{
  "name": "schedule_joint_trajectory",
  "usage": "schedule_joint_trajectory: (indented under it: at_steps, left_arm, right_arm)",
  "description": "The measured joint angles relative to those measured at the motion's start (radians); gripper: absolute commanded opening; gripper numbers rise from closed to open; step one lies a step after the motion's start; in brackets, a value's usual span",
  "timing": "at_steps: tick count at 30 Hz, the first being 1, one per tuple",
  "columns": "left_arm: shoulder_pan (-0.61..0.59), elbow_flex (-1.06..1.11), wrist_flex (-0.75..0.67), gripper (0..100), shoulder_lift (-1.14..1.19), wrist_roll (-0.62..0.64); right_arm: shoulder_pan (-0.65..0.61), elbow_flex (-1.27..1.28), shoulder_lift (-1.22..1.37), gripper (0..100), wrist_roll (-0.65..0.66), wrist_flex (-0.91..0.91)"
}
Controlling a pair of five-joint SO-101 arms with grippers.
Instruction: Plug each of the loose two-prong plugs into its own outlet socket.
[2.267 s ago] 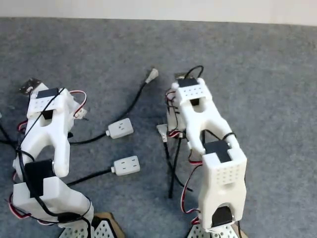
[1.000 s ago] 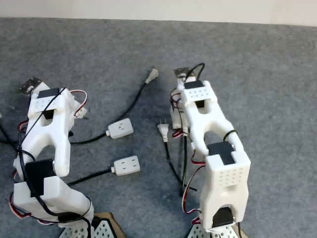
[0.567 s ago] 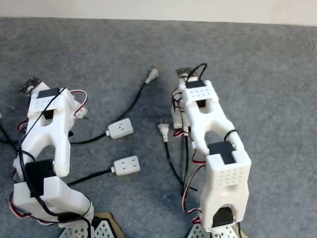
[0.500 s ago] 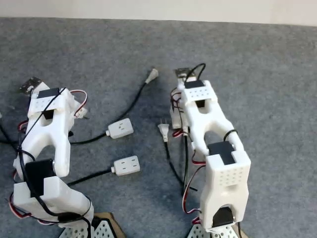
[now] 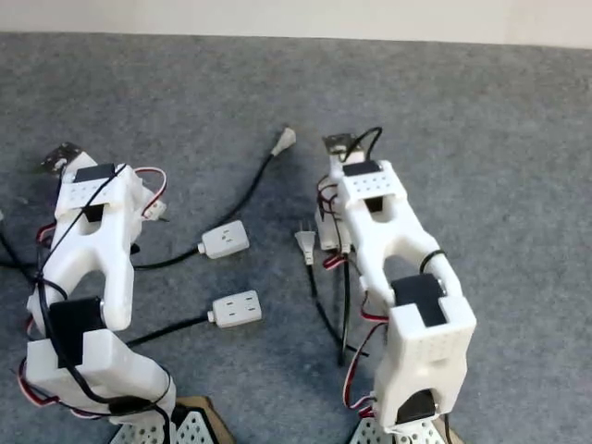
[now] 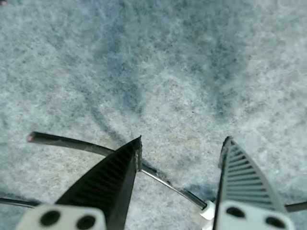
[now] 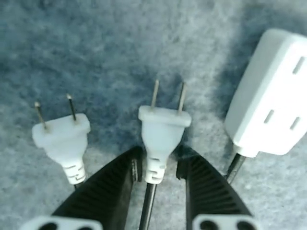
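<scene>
In the right wrist view, my right gripper is open, its black fingers close on either side of the cable end of a white two-prong plug. A second white plug lies alongside, and a white outlet socket lies on the plug's other side. From above, one plug lies just left of the right arm. Another plug lies farther back. Two outlet sockets lie between the arms. My left gripper is open above the carpet, over a black cable.
Grey carpet covers the whole surface. Black cables run from the sockets and plugs across the middle. More cables run under the right arm. The left arm stands at the left edge, with open carpet behind and to the right.
The right arm's wrist has shifted slightly down and toward its base in the last half second. The plug beside it has stayed put. The left arm has barely moved.
</scene>
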Motion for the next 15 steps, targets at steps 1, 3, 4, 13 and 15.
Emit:
schedule_joint_trajectory:
  at_steps: [1,3,4,13,15]
  left_arm:
    - [0.0,0.0,0.0,27,0.0,0.0]
    - [0.0,0.0,0.0,27,0.0,0.0]
    - [0.0,0.0,0.0,27,0.0,0.0]
    - [0.0,0.0,0.0,27,0.0,0.0]
    - [0.0,0.0,0.0,27,0.0,0.0]
  right_arm:
    - [0.0,0.011,-0.008,12.5,0.0,-0.011]
    - [0.0,0.021,-0.015,12.5,0.0,-0.023]
    - [0.0,0.026,-0.015,12.4,0.0,-0.029]
    - [0.009,0.032,-0.018,0.8,0.0,-0.051]
    - [0.009,0.029,-0.017,0.4,0.0,-0.051]
